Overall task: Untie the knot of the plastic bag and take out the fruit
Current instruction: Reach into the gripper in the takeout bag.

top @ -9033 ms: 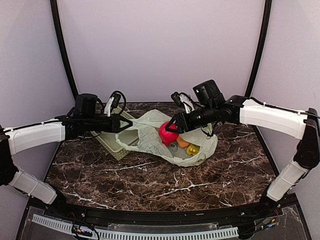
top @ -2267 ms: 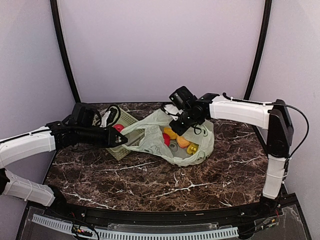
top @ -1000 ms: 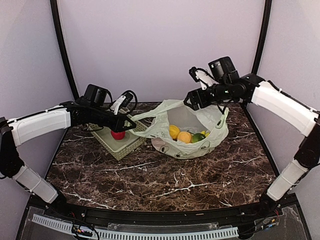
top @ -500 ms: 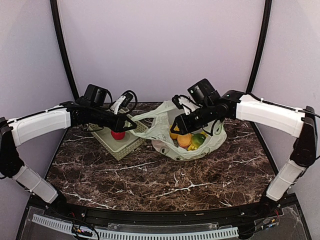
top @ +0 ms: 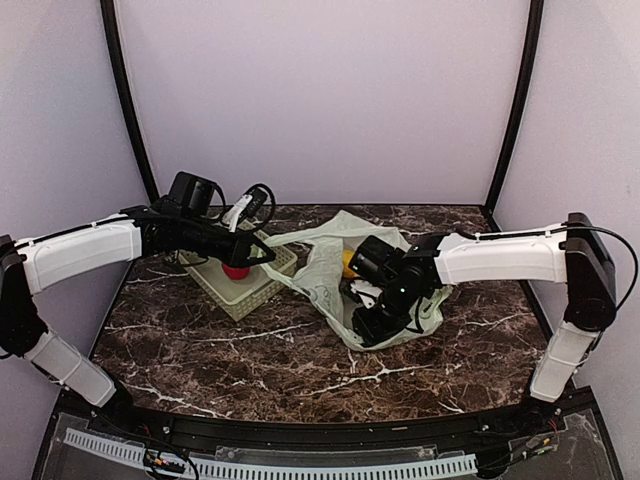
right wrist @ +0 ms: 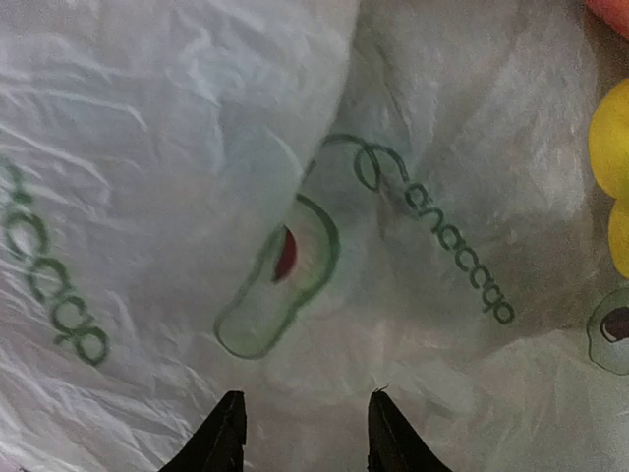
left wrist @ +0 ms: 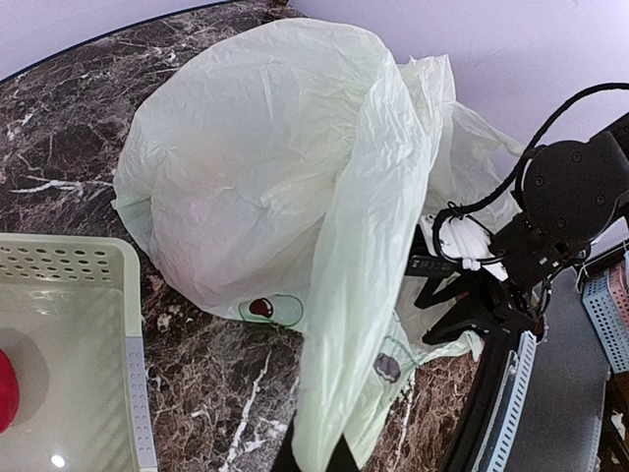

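Observation:
The pale green plastic bag (top: 325, 268) lies slumped at the table's middle, its mouth loose; no knot shows. My left gripper (top: 266, 257) is shut on one stretched handle strip (left wrist: 349, 324), which runs down to the jaws of that gripper (left wrist: 314, 462). My right gripper (top: 364, 326) is lowered onto the bag's near side. Its fingers are apart over printed plastic (right wrist: 295, 256), with nothing between the tips of the gripper (right wrist: 305, 438). Yellow fruit (top: 348, 262) peeks out of the bag and sits at the wrist view's right edge (right wrist: 611, 147). A red apple (top: 234, 269) lies in the basket.
The perforated pale green basket (top: 250, 292) stands left of the bag, under my left arm, and its rim (left wrist: 133, 344) is close to the bag. The dark marble table (top: 300, 370) stretches forward. Purple walls and black posts enclose the back and sides.
My right gripper came down from above the bag's back rim to its near side, and its jaws narrowed. The right arm now hides most of the fruit. The left arm stayed put.

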Motion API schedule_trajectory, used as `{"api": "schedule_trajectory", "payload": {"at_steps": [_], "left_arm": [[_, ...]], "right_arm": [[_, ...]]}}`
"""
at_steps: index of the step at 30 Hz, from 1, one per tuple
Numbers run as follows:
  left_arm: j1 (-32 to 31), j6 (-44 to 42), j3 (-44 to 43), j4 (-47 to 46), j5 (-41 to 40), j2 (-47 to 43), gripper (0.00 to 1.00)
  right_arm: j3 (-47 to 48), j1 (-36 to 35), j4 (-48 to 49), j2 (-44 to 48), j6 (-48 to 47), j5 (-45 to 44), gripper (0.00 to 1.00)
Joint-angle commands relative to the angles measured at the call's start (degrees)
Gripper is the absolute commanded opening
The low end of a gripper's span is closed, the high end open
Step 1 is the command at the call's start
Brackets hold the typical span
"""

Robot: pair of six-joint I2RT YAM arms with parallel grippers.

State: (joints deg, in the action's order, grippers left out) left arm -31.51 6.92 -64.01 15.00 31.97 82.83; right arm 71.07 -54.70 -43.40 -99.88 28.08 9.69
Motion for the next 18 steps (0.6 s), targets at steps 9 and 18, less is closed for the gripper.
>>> {"api": "schedule_trajectory", "payload": {"at_steps": [9,18], "left_arm": [[-1.4,-2.4,0.4,1.2,-1.1,-1.6,0.01],[-1.6,-2.2,0.4,1.2,-0.9,-1.7,0.01]], "right_arm": [[6.8,2.6,-4.1,2.8,3.7,-12.2,0.47],[9.3,6.4,-3.9,-1.7,5.1,-16.0,0.50]]}}
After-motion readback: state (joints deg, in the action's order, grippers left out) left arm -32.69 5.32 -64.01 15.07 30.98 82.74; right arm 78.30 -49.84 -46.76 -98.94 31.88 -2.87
